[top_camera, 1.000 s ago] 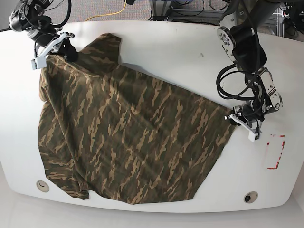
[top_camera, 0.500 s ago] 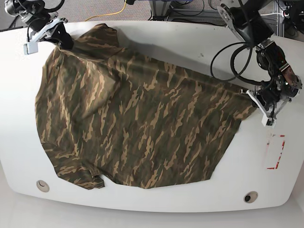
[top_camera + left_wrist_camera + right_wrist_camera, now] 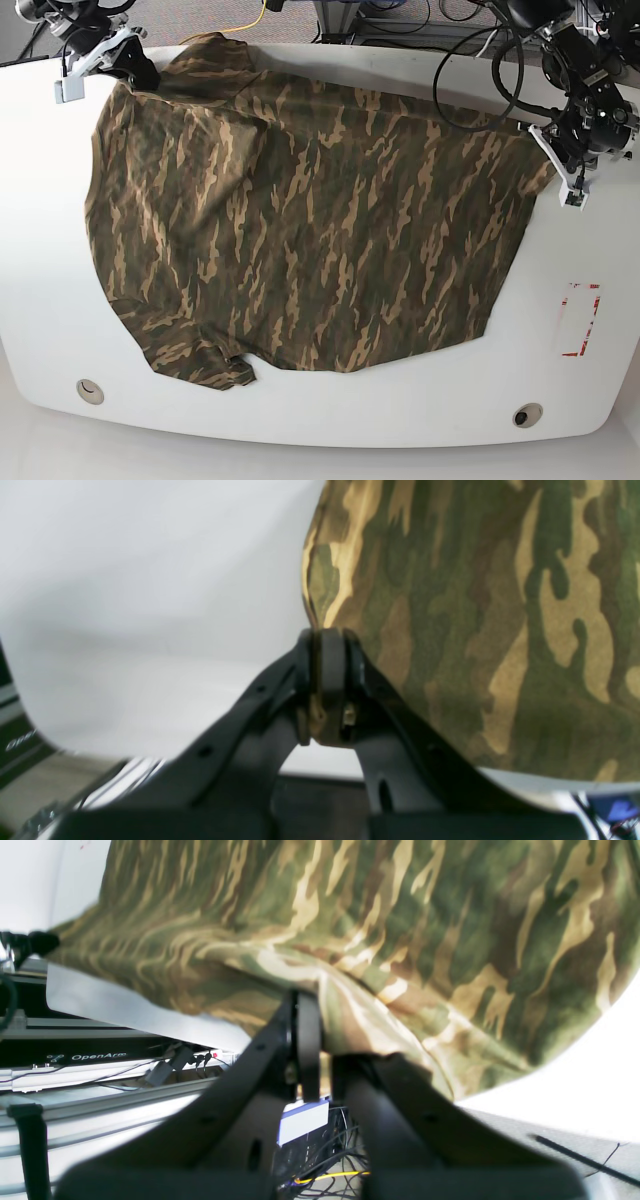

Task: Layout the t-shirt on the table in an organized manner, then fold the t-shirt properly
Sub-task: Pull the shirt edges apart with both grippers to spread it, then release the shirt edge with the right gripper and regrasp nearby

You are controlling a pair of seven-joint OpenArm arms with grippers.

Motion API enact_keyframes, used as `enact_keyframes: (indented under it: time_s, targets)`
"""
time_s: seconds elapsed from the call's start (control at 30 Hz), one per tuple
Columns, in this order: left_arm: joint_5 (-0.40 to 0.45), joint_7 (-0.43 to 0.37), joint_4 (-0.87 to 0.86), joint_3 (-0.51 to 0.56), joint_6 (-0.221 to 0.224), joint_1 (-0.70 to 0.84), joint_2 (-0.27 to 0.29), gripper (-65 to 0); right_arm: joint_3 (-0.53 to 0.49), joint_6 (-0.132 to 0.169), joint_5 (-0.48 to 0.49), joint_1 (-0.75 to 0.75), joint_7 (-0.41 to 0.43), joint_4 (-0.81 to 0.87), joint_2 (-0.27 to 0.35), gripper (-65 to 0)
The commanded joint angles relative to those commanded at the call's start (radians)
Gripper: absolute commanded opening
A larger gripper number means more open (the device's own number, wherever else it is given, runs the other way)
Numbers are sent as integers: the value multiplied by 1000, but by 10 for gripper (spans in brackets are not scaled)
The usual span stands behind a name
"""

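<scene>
We see shirt [image 3: 300,220] spread across table [image 3: 40,300], stretched between upper corners. Left gripper [image 3: 556,150] at upper right, right gripper [image 3: 118,68] at upper left, both clamped on shirt edge.

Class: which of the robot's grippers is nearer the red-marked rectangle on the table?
Left. The left gripper pinches the t-shirt just above the red-marked rectangle; the right gripper holds the far opposite corner.
</scene>
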Motion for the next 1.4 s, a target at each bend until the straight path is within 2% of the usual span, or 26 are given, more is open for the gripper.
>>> enact_keyframes:
  time_s: [0.17, 0.37, 0.53, 0.63, 1.13, 1.4]
  targets:
    - [0, 0, -2, 0, 0, -31, -5, -650, 0, 0, -6, 46, 0, -2, 14, -650]
    - [8, 0, -23, 20, 0, -144, 2, -650, -6, 0, -32, 123, 2, -8, 35, -650]
    - [8, -3, -129, 112, 0, -245, 17, -650, -6, 0, -130, 204, 2, -26, 38, -650]
    - [8, -8, -239, 135, 0, -319, 20, -650, -6, 0, -150, 249, 2, -61, 40, -650]
    - [6, -242, -589, 255, 1, -489, 18, -650, -6, 0, -212, 370, 2, -176, 92, -648]
    - [8, -281, -666, 285, 2, -525, 20, -650, -8, 0, -259, 433, 2, -256, 104, -644]
